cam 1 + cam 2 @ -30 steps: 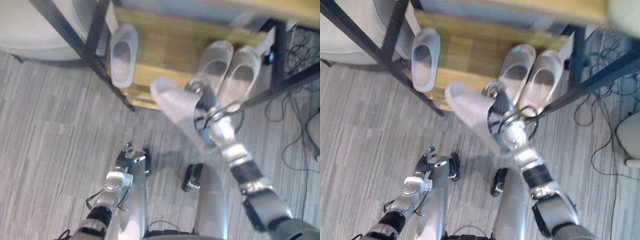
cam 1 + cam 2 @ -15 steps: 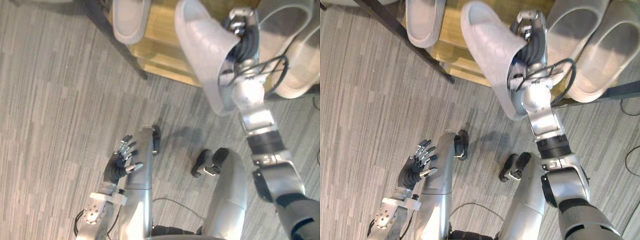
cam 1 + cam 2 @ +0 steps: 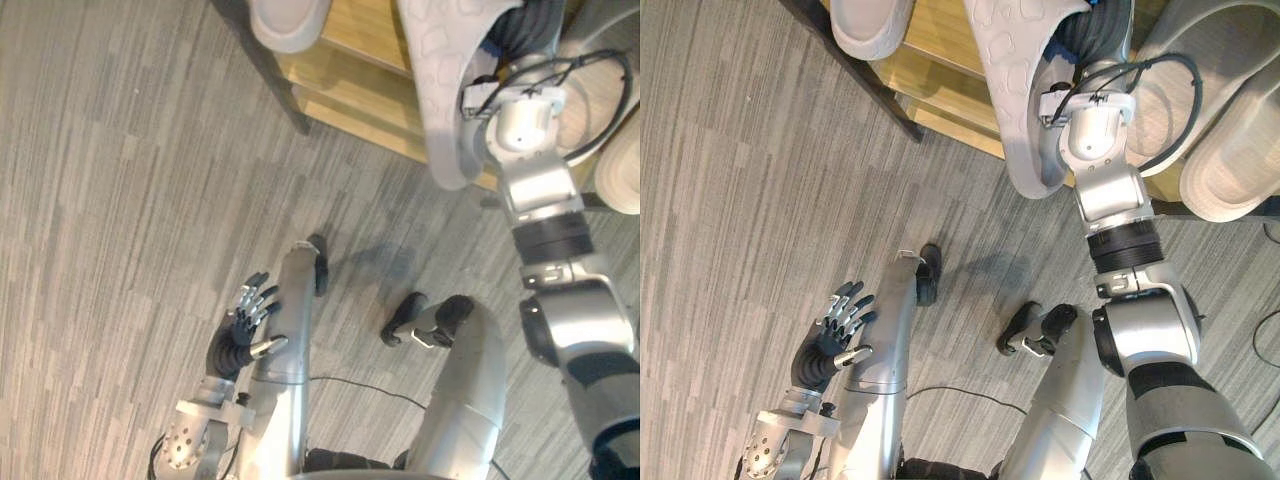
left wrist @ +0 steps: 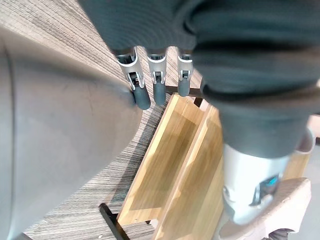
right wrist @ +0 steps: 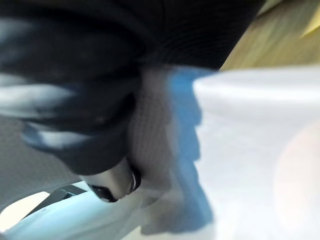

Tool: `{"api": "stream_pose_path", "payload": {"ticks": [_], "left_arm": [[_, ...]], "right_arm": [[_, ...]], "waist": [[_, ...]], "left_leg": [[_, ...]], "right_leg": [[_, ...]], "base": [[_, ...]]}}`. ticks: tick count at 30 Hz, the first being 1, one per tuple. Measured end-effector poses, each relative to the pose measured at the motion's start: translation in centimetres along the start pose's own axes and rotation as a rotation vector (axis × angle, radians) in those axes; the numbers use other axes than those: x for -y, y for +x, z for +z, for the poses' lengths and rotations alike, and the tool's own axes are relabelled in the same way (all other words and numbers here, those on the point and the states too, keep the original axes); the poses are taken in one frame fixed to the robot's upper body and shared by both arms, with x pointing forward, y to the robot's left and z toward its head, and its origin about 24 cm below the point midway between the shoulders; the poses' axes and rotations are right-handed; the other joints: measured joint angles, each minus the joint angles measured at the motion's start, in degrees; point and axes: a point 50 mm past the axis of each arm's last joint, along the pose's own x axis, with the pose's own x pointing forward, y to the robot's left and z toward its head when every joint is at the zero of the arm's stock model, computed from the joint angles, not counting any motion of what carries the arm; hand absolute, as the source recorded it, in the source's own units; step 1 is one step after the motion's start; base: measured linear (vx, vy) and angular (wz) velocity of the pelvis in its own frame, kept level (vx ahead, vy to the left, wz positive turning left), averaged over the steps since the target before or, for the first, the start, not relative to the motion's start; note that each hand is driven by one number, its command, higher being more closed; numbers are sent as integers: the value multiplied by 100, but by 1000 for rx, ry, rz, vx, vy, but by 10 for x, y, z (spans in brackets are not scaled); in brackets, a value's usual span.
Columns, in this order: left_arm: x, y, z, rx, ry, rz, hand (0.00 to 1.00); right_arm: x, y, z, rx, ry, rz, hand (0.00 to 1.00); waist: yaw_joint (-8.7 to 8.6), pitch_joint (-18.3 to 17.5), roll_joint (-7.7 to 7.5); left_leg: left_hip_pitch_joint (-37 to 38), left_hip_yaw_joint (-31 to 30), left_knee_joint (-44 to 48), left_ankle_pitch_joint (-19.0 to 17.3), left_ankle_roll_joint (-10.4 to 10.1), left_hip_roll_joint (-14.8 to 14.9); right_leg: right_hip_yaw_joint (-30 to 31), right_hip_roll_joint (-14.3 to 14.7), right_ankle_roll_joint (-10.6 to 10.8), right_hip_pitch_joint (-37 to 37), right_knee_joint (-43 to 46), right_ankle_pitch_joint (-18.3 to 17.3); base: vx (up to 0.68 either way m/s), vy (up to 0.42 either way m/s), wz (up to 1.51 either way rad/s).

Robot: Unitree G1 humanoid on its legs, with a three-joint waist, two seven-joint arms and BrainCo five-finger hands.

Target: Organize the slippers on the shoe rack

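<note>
The grey slipper (image 3: 1025, 110) is held sole-up over the shoe rack's (image 3: 935, 60) near edge, the right robot hand (image 3: 1095, 30) closed round its upper. It is judged light, soft and bendy, best gripped at the upper's rim. The left robot hand (image 3: 828, 345) hangs low, fingers spread, seen straight in its wrist view; the shelved pair of slippers (image 3: 1185, 90) is shown by the eye views

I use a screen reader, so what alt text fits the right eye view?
The right hand holds a pale slipper, sole showing, over a wooden shoe rack, between a single slipper and a pair resting there. The left hand hangs open above grey floor.
</note>
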Motion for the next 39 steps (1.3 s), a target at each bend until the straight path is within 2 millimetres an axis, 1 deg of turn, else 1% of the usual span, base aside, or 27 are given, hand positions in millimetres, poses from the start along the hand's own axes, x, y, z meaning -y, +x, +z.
{"api": "stream_pose_path", "payload": {"ticks": [4,5,11,13,17,22,24,25,26,27,28,29,30,31,35,38,39], "left_arm": [[4,0,-1,0,-16,3,0],[5,1,-2,0,-21,7,0],[10,2,-3,7,-49,25,0],[10,2,-3,7,-50,27,0],[12,2,-4,9,-64,35,0],[15,3,-4,9,-75,31,0],[9,12,-12,2,-73,56,0],[3,27,-19,-3,-63,78,0],[0,44,-23,-3,-41,89,0],[-1,48,-22,0,-30,88,0],[-2,49,-21,-2,13,87,0],[-2,49,-22,-2,16,98,0],[-13,45,-30,-48,35,161,0],[-16,44,-31,-51,26,181,0],[-17,43,-34,-64,18,193,0],[-31,38,-41,-101,34,252,0],[-38,33,-48,-147,50,282,0]], "right_arm": [[4,4,-6,-27,-30,-17,100],[6,7,-7,-38,-31,-25,100],[15,17,-12,-73,-64,-39,100],[15,20,-11,-75,-77,-34,100],[22,27,-12,-91,-100,-49,100],[30,32,-15,-112,-142,-74,100],[29,34,-19,-140,-164,-84,100],[24,34,-21,-165,-173,-78,100],[14,34,-20,-191,-156,-65,100],[12,34,-19,-196,-147,-64,100],[13,36,-17,-196,-147,-74,100],[17,39,-17,-201,-154,-97,100],[24,44,-12,-199,-152,-139,100],[27,46,-11,-196,-153,-151,100],[41,49,-10,-206,-133,-210,100],[48,52,-7,-208,-113,-247,100],[50,54,-5,-205,-105,-256,100]], "waist": [[37,0,-1],[45,0,-1],[125,0,-1],[127,-1,-1],[145,-3,-4],[183,-20,-10],[195,-119,2],[202,-205,7],[202,-283,-39],[194,-300,-63],[193,-319,-95],[195,-321,-99],[197,-324,-98],[191,-327,-93],[205,-401,-111],[223,-450,-125],[223,-450,-125]], "left_leg": [[30,-155,-208,147,-130,-61],[37,-153,-290,208,-162,-65],[30,-190,-466,407,-172,-62],[27,-205,-518,447,-219,-67],[23,-217,-724,590,-204,-91],[26,-281,-946,780,-251,-96],[23,-268,-1039,843,-231,-64],[27,-253,-1087,908,-192,-62],[23,-267,-1095,939,-235,-58],[17,-283,-1095,941,-239,-57],[1,-309,-1100,946,-248,-56],[-4,-322,-1108,951,-254,-61],[-12,-354,-1113,956,-260,-70],[-15,-378,-1120,963,-270,-84],[-13,-399,-1190,1012,-282,-157],[13,-398,-1206,1023,-284,-161],[19,-396,-1215,1030,-289,-162]], "right_leg": [[-208,-20,-4,125,-82,-2],[-264,-64,-27,141,-85,-14],[-407,-111,-49,168,-93,-23],[-452,-129,-53,175,-108,-21],[-571,-183,-60,187,-158,-18],[-780,-220,-112,279,-230,-18],[-838,-219,-117,286,-300,-14],[-845,-218,-159,281,-322,7],[-870,-213,-195,289,-324,25],[-883,-205,-196,291,-328,25],[-909,-189,-197,294,-335,26],[-925,-190,-197,300,-343,26],[-963,-193,-199,322,-353,27],[-990,-196,-200,340,-354,26],[-1048,-269,-205,357,-354,24],[-1048,-274,-208,373,-354,22],[-1046,-275,-208,373,-354,22]], "base": [[15,-60,19],[4,-63,21],[-3,-45,13],[-5,-28,9],[-3,-40,17],[4,-42,16],[10,-29,8],[21,-17,5],[24,-16,4],[34,-22,2],[0,0,0],[37,-13,4],[29,-4,7],[23,-1,6],[15,-3,10],[6,0,2],[0,0,0]]}}
